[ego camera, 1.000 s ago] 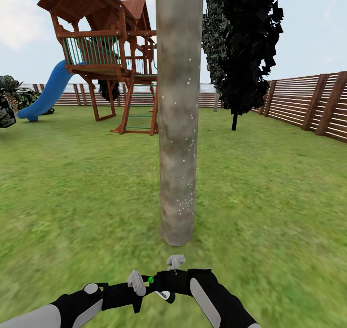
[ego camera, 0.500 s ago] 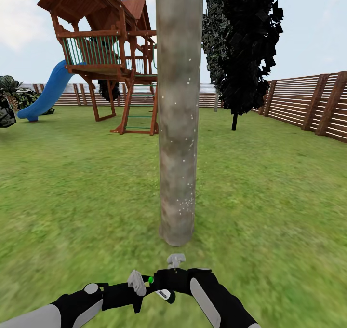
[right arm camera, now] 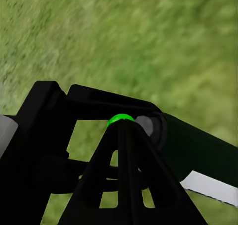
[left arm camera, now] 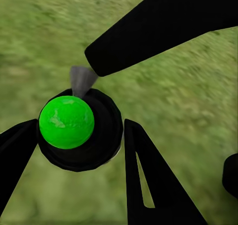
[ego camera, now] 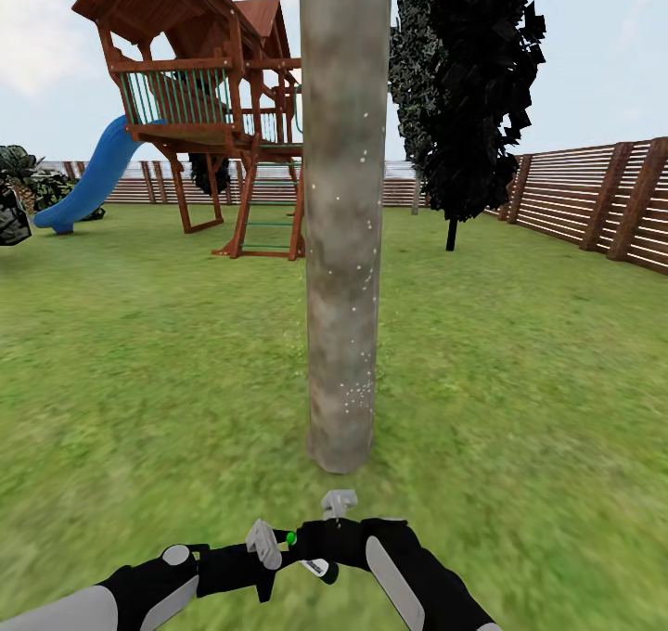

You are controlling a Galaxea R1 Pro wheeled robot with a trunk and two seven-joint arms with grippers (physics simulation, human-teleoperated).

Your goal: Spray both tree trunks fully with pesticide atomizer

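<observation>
In the head view a thick grey-brown tree trunk [ego camera: 344, 213] rises from the lawn [ego camera: 520, 371] straight ahead, flecked with tiny white specks of pesticide [ego camera: 357, 392] that cluster low on its front. Behind it stand a wooden play tower [ego camera: 199, 102] with a blue slide [ego camera: 93, 181], a black-leaved tree [ego camera: 482, 93] and a slatted fence [ego camera: 594, 199]. Near the bottom edge both arms meet in front of the trunk's foot: the left gripper [ego camera: 276, 545] and the right gripper [ego camera: 336, 503] lie close together, and the pesticide atomizer [ego camera: 314, 557], black with a green dot and a white tip, sits between them. In the left wrist view the atomizer [left arm camera: 79, 128], showing a green ball on a black round body, sits between the dark fingers [left arm camera: 148, 180], whose jaws are narrowed against it. In the right wrist view the right gripper's fingers [right arm camera: 126, 185] overlap the atomizer [right arm camera: 121, 119] above grass; whether those jaws are parted or closed I cannot tell.
</observation>
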